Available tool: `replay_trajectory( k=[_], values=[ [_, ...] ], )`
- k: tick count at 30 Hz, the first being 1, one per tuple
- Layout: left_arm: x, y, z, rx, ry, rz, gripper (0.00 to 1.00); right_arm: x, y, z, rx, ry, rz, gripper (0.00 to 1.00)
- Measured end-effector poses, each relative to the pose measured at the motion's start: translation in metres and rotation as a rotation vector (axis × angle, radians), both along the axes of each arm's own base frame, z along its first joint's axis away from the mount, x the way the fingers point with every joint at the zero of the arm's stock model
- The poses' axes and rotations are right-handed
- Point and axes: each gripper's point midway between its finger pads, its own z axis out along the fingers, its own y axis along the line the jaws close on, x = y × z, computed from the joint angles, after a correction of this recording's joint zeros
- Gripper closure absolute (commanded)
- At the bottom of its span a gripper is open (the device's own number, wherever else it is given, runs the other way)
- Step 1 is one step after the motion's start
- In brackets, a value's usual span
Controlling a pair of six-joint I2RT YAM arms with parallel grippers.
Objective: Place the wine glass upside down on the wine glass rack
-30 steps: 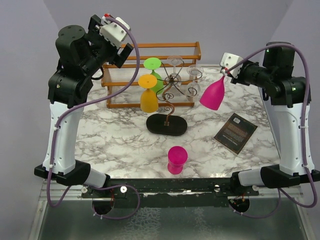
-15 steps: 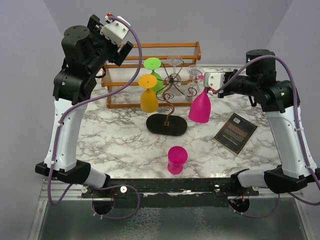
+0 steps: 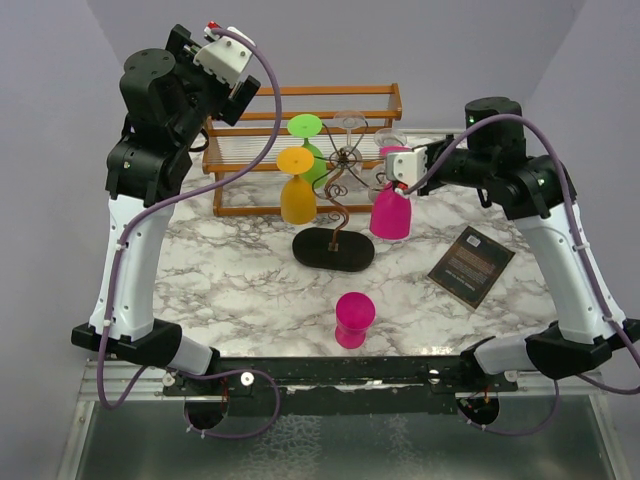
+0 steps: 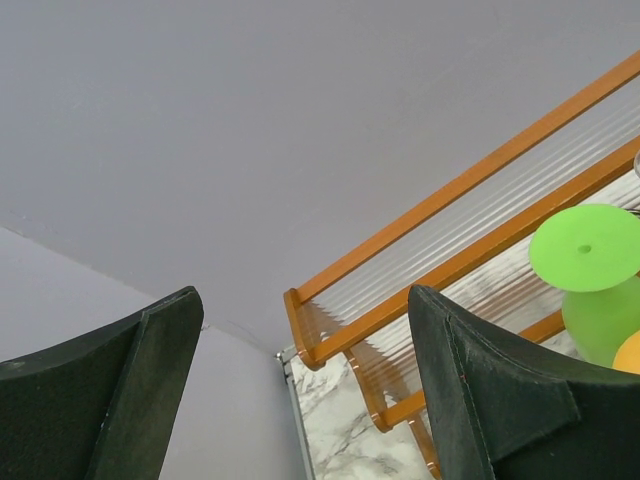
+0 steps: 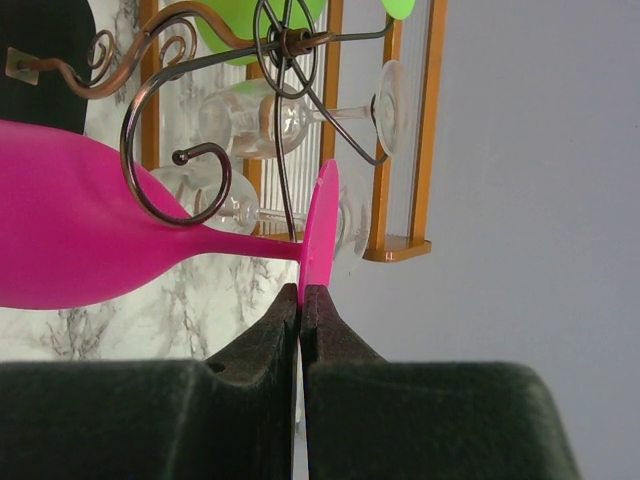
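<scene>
The wine glass rack stands on the marble surface. Just right of the rack hangs the pink wine glass, bowl down, its foot pinched in the right tool. High to the rack's left, the left tool gapes wide.

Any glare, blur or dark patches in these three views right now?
Top external: even soft light, sharp throughout, no glare on the marble-patterned table. Left wrist: the dark fingers show little surface detail; the orange-brown wooden slatted shelf is crisp. Right wrist: the magenta wine glass is sharp; the clear glasses behind it read poorly.
</scene>
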Motion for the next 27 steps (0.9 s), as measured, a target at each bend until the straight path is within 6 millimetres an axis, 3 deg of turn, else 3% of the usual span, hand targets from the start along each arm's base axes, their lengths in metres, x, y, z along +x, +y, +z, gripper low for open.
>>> replay_trajectory(
  k=[13, 27],
  values=[
    [0.001, 0.004, 0.002, 0.013, -0.010, 0.014, 0.13, 0.013, 0.023, -0.011, -0.021, 0.001, 0.033, 0.99],
    [0.003, 0.004, -0.001, 0.022, -0.005, 0.015, 0.11, 0.002, 0.048, -0.004, 0.021, 0.011, 0.125, 0.99]
  ],
)
